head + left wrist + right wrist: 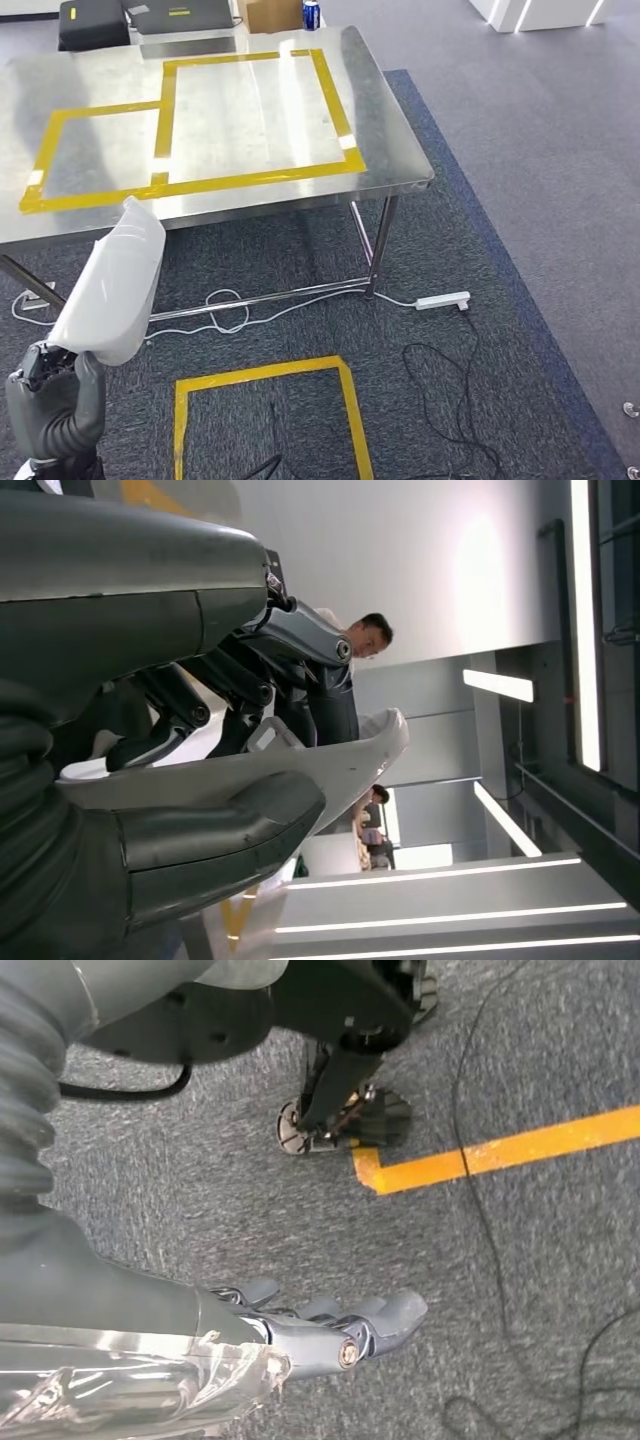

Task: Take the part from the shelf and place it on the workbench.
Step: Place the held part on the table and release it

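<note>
Left hand (56, 400) sits low at the near left in the head view, wrapped around the bottom end of the part (113, 285) — a smooth white curved shell that pokes up and tilts toward the workbench (392, 150). So the part is in the hand, not on the table; its top edge overlaps the bench's front edge in the picture, but I can't tell whether it touches. In the left wrist view you can see the grip better: thick grey thumb (226, 830) pressed on one face of the shell (355, 755), darker fingers (226, 680) curled over the other side.

Workbench is a shiny steel top with yellow tape (249, 120) marking two rectangles, a small one on the left joined to a bigger one on the right. At the far edge there's a black case (94, 22), a cardboard box (270, 14) and a blue can (311, 13).

Right hand (332, 1330) hangs over the grey carpet (189, 1190), fingers stretched out straight and lying close together, holding nothing. An orange-yellow tape corner (453, 1160) is on the floor near it.

Under the bench — a white power strip (443, 299) with cables trailing off, plus another yellow tape square (264, 375) on the carpet.
</note>
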You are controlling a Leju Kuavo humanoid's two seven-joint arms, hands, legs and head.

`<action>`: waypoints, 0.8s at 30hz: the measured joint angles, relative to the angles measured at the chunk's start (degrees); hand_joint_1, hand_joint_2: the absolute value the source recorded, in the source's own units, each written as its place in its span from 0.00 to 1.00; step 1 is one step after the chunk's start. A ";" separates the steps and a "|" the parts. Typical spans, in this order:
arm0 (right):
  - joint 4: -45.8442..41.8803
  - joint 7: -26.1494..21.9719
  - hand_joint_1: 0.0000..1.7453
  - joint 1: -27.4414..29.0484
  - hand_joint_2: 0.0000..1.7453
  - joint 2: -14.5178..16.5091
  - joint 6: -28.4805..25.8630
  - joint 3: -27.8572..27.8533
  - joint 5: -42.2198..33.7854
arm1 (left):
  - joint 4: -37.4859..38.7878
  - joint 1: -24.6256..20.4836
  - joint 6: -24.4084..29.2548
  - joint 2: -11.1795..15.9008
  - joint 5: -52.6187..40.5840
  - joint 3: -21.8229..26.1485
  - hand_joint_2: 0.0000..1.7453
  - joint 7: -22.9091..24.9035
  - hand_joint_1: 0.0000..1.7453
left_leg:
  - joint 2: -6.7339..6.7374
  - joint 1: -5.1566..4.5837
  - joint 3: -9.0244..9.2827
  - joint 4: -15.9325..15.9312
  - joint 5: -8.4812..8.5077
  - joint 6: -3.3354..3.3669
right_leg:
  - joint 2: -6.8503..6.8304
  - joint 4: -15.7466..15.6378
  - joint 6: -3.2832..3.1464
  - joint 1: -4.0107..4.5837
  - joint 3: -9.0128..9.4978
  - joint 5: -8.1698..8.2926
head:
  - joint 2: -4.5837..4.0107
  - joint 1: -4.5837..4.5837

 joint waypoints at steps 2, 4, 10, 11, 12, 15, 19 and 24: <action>0.00 0.06 0.00 -0.15 1.00 0.01 -0.03 0.01 0.11 | 0.00 -0.06 0.00 0.03 0.00 -0.08 1.00 -0.01 1.00 | 0.06 -0.02 0.88 -0.09 -0.49 0.70 | -0.33 5.10 0.28 0.02 -2.65 -2.33 | 0.00 0.25; 0.00 0.04 0.00 -0.10 1.00 0.01 -0.05 0.00 0.24 | 0.00 -0.08 0.02 0.05 0.00 -0.16 1.00 -0.01 1.00 | 0.05 -0.22 1.43 -0.08 -1.09 1.11 | -0.41 12.27 0.32 0.08 -7.15 -4.96 | 0.00 0.44; 0.00 -0.10 0.00 0.07 1.00 0.00 -0.18 -0.04 0.38 | 0.00 -0.05 0.14 0.10 0.01 -0.26 1.00 -0.01 1.00 | -0.15 -0.68 4.56 -0.06 -3.47 0.79 | -0.55 2.31 -1.34 0.91 -6.36 3.26 | 0.00 0.41; 0.00 -0.10 0.00 0.03 1.00 0.01 -0.21 -0.04 0.43 | 0.00 -0.07 0.17 0.11 0.02 -0.27 1.00 -0.01 1.00 | -0.13 -0.70 4.80 -0.14 -3.80 0.48 | -0.61 0.69 -1.69 1.06 -5.76 3.44 | 0.00 0.35; 0.00 -0.07 0.00 0.05 1.00 0.01 -0.25 -0.04 0.49 | 0.00 -0.08 0.19 0.12 0.02 -0.28 1.00 -0.01 1.00 | -0.11 -0.73 4.95 -0.09 -3.84 0.13 | -0.64 0.19 -2.02 1.16 -5.63 3.03 | 0.01 0.27; 0.00 0.20 0.00 0.17 1.00 0.01 -0.46 -0.04 0.67 | 0.00 -0.21 0.22 0.20 0.05 -0.34 1.00 -0.01 1.00 | -0.11 -0.75 5.24 0.96 -4.03 -0.83 | -0.47 -0.78 -2.96 0.85 -4.19 3.81 | 0.01 0.10; 0.00 0.33 0.00 -0.14 1.00 0.01 -0.66 -0.04 0.87 | 0.00 -0.54 0.35 0.56 0.13 -0.44 1.00 0.00 1.00 | -0.09 -0.43 -1.17 11.30 -8.88 -2.01 | -0.37 -1.22 -3.44 0.36 -3.00 3.34 | -0.01 -0.49; 0.00 0.32 0.00 0.07 1.00 0.02 -0.71 -0.04 0.96 | 0.01 -0.56 0.36 0.86 0.13 -0.46 1.00 0.02 1.00 | -0.10 -0.09 -2.10 6.44 -1.89 -2.52 | -0.16 -1.23 -2.67 -0.06 -1.00 1.65 | -0.02 -0.50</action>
